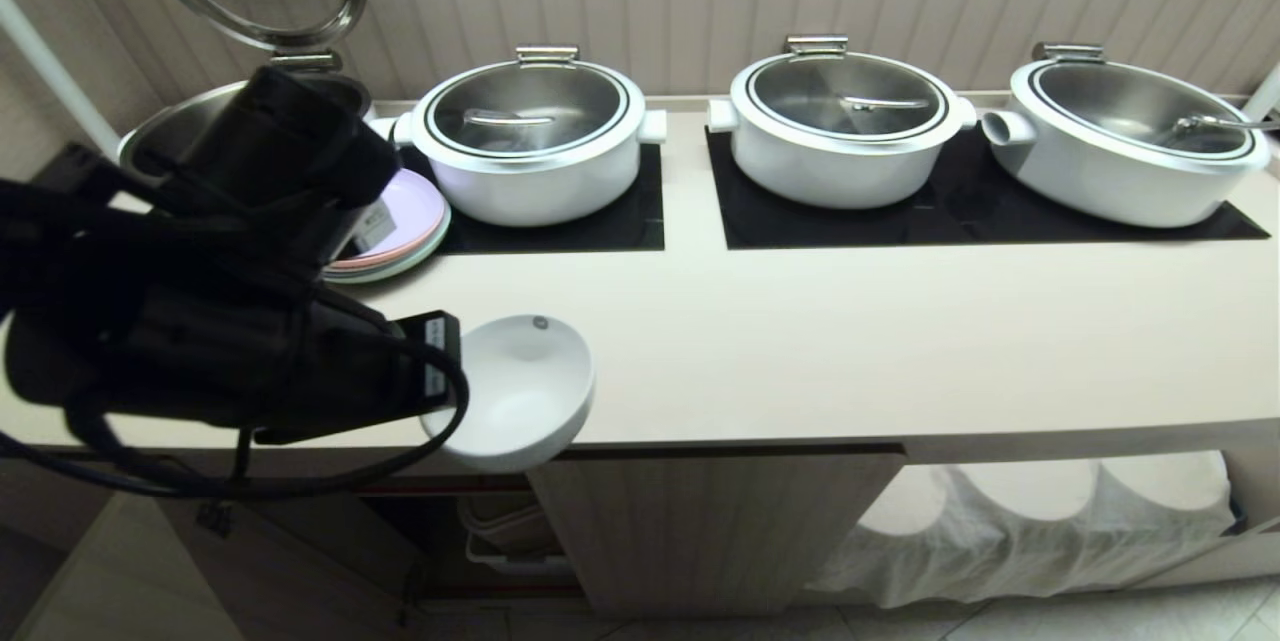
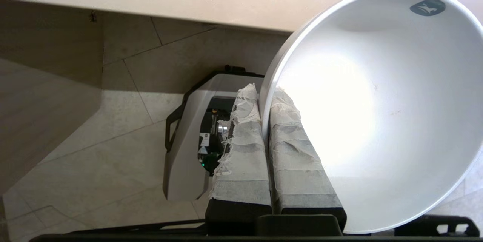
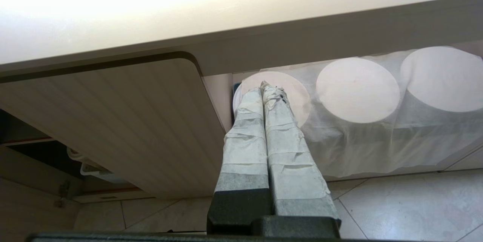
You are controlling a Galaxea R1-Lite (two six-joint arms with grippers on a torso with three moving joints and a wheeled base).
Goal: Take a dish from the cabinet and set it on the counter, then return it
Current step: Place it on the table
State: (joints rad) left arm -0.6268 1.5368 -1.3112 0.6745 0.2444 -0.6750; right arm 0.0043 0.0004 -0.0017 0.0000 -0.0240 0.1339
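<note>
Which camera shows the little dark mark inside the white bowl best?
The left wrist view: the bowl fills it, and the mark looks big. The head view shows only a tiny dot; the right wrist view shows no bowl.

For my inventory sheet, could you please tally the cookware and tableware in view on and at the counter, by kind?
Large white pots with closed steel lids: 3
Steel pot with lid raised: 1
Stack of flat pastel plates: 1; number of plates in it unclear
Small white bowl, held by the left claw at the counter edge: 1
Total: 6
</note>
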